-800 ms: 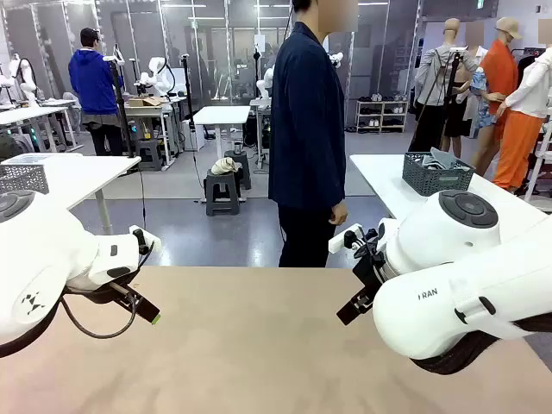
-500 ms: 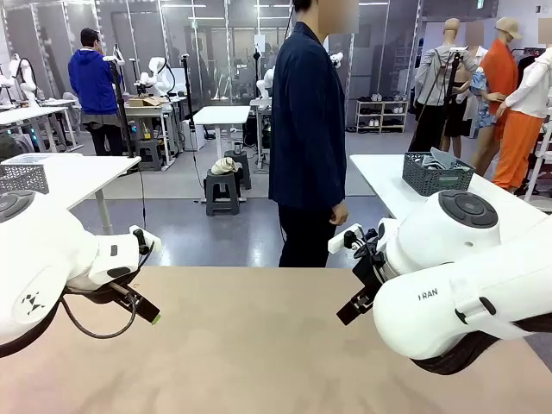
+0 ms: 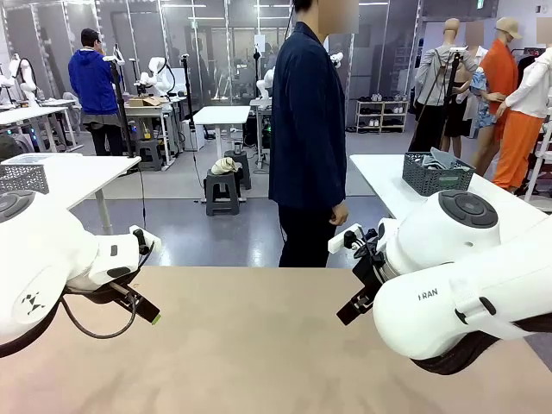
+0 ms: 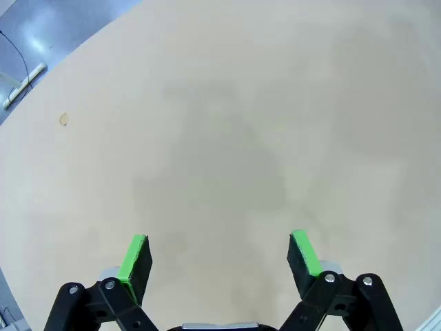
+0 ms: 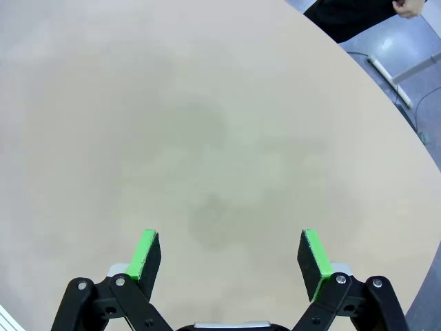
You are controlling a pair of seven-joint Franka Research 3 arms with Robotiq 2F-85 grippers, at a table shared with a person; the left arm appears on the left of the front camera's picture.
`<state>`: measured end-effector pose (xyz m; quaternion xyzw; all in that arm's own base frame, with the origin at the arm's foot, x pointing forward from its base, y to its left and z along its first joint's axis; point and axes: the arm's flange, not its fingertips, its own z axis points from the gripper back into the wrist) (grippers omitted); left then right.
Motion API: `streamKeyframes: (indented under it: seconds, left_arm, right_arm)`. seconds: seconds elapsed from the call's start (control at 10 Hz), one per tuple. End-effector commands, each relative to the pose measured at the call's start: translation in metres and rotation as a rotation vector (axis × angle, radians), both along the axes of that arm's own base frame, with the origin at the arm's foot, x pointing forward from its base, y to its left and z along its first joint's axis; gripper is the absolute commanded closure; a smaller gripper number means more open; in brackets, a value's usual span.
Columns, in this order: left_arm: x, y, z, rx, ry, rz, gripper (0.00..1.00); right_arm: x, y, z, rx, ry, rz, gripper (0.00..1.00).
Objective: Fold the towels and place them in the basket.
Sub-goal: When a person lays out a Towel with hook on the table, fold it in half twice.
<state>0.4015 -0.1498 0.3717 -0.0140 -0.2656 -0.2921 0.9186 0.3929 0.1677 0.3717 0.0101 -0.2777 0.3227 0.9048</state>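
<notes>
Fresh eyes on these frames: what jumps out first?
A bulky white left arm and right arm flank the tan table, the left tool and right tool both open above it. A person in a dark jacket stands side-on at the far edge. Behind, on a white table at right, sits a dark basket with cloth in it.

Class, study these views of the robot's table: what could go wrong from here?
1. The robot's open left hand and right hand hang over the tan tabletop; a blind descent might scrape it.
2. The person in a dark jacket stands at the far edge; a long reach could hit them.
</notes>
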Motion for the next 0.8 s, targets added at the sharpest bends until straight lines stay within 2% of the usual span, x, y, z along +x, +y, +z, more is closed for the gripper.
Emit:
streamKeyframes:
  seconds: [0.0, 0.2, 0.7]
  left_arm:
    - [0.000, 0.000, 0.000, 0.000, 0.000, 0.000, 0.00]
    - [0.002, 0.005, 0.004, -0.018, -0.003, -0.027, 0.00]
    - [0.034, 0.072, 0.068, -0.131, -0.004, -0.093, 0.00]
  right_arm:
    - [0.000, 0.000, 0.000, 0.002, 0.001, -0.003, 0.00]
    - [0.000, 0.000, 0.000, 0.000, 0.000, 0.000, 0.00]
    - [0.005, -0.083, 0.080, 0.065, -0.013, 0.059, 0.00]
